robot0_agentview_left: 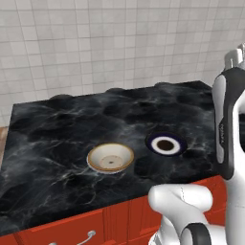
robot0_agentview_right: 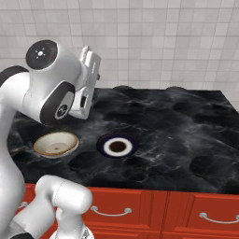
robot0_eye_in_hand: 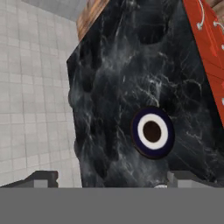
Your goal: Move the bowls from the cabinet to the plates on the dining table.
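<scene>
Red drawer fronts (robot0_agentview_right: 154, 205) edge the counter (robot0_agentview_right: 186, 135). Ahead of the tool (robot0_eye_in_hand: 109, 179), its fingertips spread and empty, lies the blue-rimmed plate (robot0_eye_in_hand: 152, 132), unfilled; the cream bowl (robot0_agentview_left: 110, 158) sits just beside it, apparently on its plate.

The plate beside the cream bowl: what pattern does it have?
The plate has a dark blue rim, a white ring and a dark centre; clearest in the hand view.

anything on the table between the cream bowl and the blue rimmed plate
Nothing: between the cream bowl and the blue-rimmed plate lies only bare black marble table, as both base views show.
</scene>
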